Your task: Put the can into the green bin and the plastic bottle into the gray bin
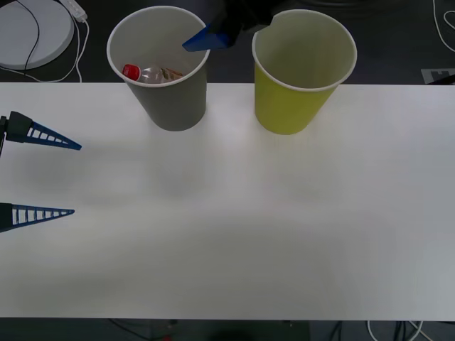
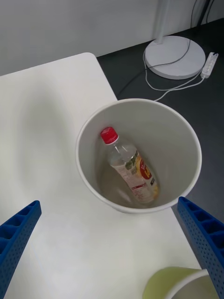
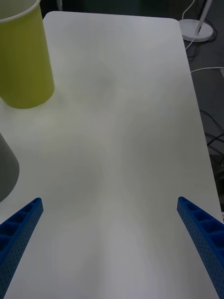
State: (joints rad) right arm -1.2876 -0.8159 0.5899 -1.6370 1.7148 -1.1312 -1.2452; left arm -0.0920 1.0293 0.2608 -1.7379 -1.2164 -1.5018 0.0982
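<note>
Right now I see my right hand (image 2: 112,247) above the gray bin (image 1: 170,106), its blue fingers (image 2: 200,233) spread wide apart, holding nothing and touching nothing. The plastic bottle (image 2: 130,173) lies tilted inside that bin, red cap up against the wall. The green bin (image 1: 295,99) stands just beside it on the bench (image 1: 227,227). My left hand (image 1: 75,177) hangs over the bench's left side, fingers equally wide and empty.

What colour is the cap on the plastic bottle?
Red. The plastic bottle lies inside the gray bin, clearest in the right wrist view.
</note>
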